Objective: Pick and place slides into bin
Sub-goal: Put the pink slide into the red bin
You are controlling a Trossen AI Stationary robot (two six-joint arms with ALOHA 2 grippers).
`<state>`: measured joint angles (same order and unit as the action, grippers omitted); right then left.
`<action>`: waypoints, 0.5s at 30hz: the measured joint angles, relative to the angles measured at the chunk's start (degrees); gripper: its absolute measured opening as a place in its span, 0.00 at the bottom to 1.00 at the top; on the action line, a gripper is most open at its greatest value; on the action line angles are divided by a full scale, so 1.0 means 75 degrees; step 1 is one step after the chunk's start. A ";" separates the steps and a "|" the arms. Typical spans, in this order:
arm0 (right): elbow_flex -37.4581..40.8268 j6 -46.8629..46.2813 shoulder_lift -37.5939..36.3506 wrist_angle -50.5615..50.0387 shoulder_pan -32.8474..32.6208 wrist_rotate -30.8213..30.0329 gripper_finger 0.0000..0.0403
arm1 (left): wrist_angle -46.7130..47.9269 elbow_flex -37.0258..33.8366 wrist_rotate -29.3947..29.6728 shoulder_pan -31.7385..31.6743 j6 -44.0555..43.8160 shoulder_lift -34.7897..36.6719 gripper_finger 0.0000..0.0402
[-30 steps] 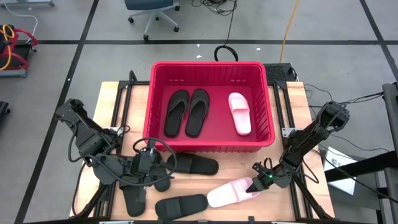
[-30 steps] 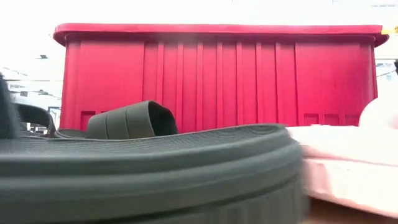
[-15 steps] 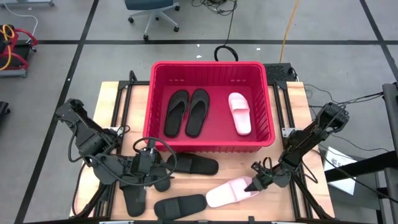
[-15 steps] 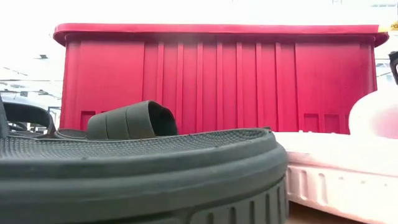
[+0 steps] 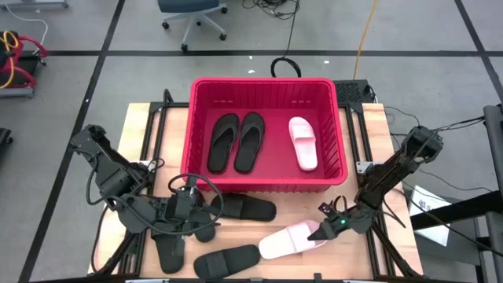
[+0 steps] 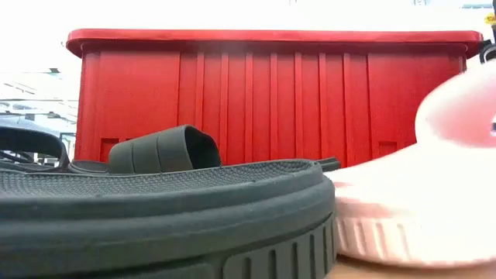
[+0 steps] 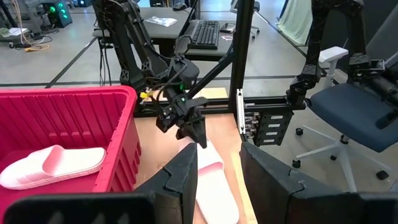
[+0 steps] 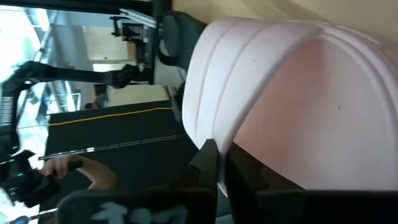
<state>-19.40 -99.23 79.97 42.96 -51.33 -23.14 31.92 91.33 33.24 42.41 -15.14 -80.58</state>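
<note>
Right gripper (image 5: pixel 321 230) is clenched on the pink slide (image 5: pixel 284 242) near the table's front; next, lift it clear and carry it over the bin (image 5: pixel 201 134), while the left gripper (image 5: pixel 191 214) waits released

Six black slides (image 5: pixel 225 141), two pink slides (image 5: pixel 302 142), one bin (image 5: pixel 265 83)

Bin (image 5: pixel 340 126): red, ribbed walls. Inside the bin: two black slides (image 5: pixel 236 141), one pale pink slide (image 5: pixel 302 142). In front of the bin: black slides (image 5: pixel 245 207), one pale pink slide (image 5: pixel 288 241). Tabletop (image 5: pixel 140 134): light wood.
</note>
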 joint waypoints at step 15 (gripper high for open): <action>-0.0469 0.1577 -0.1468 -0.0099 0.0000 -0.0135 0.00 | 0.0003 0.0000 -0.0091 -0.0001 0.0269 0.0000 0.30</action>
<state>-22.92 -87.40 68.96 42.21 -51.33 -24.15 31.94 91.33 32.56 42.40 -13.12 -80.57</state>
